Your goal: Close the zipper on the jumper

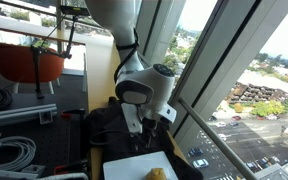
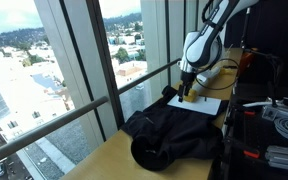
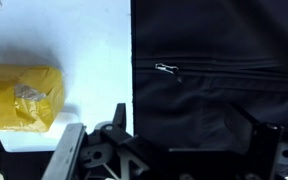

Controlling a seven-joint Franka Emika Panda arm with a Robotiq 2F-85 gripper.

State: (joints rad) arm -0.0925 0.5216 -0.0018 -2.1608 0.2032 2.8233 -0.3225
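Black jumper (image 3: 224, 40) lies under the wide-spread end effector (image 3: 184, 120), its zipper pull (image 3: 164, 68) at twelve o'clock, untouched.

A black jumper (image 3: 219, 100) is filling the right side of the wrist view. Its zipper (image 3: 229, 70) is running level across the cloth, with the small silver pull (image 3: 164, 68) lying at the left end. To the left, a crumpled yellow object (image 3: 19, 98) is resting on a white sheet (image 3: 79, 40). The tool (image 3: 184, 125) is reaching in from the bottom edge, jaws standing apart over the cloth.
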